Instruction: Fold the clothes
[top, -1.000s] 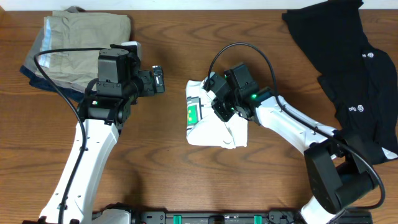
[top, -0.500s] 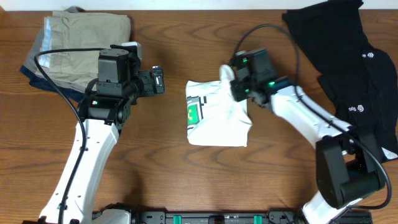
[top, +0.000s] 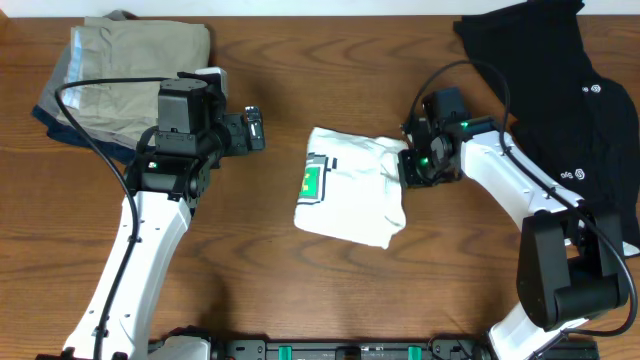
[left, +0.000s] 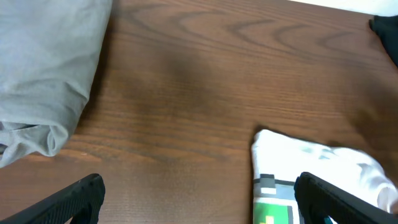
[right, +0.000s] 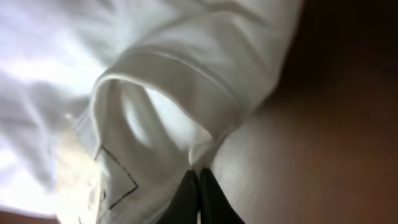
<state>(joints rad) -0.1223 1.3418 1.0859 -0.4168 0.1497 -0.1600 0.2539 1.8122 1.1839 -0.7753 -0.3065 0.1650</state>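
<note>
Overhead top-down; left wrist view higher, wider, right one low, close, both sharing T-shirt (top: 350, 190).

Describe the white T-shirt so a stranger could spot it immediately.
Start at the middle of the wooden table. The white T-shirt lies there, loosely folded. Unlike the black garment and the khaki stack in the far corners, it is white and bears a green square graphic.

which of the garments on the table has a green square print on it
The folded white cotton T-shirt in the middle; the black garment far right shows only small white logos, and the khaki stack far left is plain.
</note>
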